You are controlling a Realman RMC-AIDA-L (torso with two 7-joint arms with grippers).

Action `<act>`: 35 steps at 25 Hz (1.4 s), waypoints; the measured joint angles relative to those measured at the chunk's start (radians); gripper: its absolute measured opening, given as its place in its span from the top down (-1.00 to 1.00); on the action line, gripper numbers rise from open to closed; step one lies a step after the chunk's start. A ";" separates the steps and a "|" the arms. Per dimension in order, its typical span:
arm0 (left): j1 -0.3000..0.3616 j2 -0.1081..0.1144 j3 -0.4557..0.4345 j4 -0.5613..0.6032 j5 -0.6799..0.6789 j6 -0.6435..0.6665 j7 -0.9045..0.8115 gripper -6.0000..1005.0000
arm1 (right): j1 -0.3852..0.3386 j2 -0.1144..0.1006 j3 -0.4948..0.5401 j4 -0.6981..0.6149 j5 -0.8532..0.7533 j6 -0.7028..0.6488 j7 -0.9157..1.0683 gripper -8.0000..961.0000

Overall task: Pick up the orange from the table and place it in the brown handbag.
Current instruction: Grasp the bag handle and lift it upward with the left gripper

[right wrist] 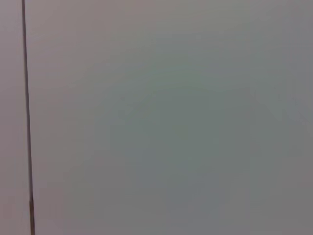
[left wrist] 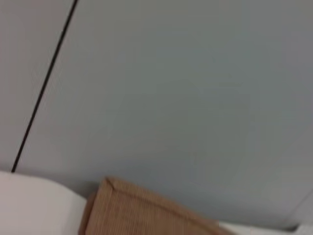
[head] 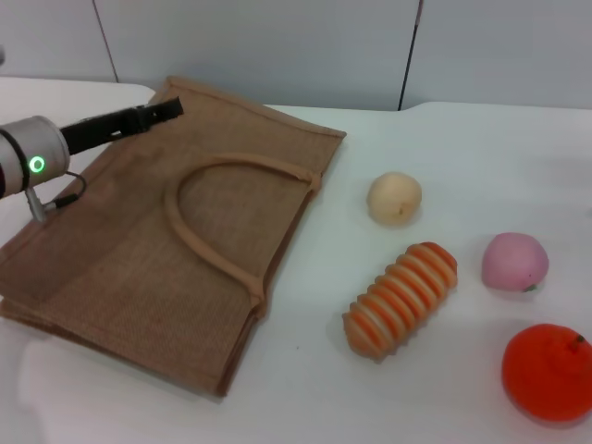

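The orange (head: 548,372), round and bright red-orange, lies on the white table (head: 462,148) at the near right corner of the head view. The brown handbag (head: 157,250) lies flat on the left half of the table, one looped handle resting on top. My left gripper (head: 169,109) hovers over the bag's far left corner, far from the orange. A corner of the handbag (left wrist: 137,210) shows in the left wrist view under a grey wall. My right gripper is out of view; its wrist view shows only wall.
Between bag and orange lie a ribbed orange-and-cream striped item (head: 402,298), a pale pink fruit (head: 514,262) and a cream round fruit (head: 394,198). A grey panelled wall stands behind the table.
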 joint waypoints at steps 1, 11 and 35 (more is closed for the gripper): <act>-0.005 0.000 0.000 0.013 0.037 0.000 -0.029 -0.45 | 0.000 0.000 0.000 0.000 0.000 0.000 0.000 -0.84; -0.041 -0.004 0.000 0.161 0.357 -0.079 -0.303 -0.45 | 0.000 -0.002 0.000 0.000 0.002 0.005 0.000 -0.84; -0.067 0.000 0.177 0.283 0.623 -0.157 -0.580 -0.44 | 0.004 -0.003 0.000 -0.001 0.002 0.009 0.000 -0.84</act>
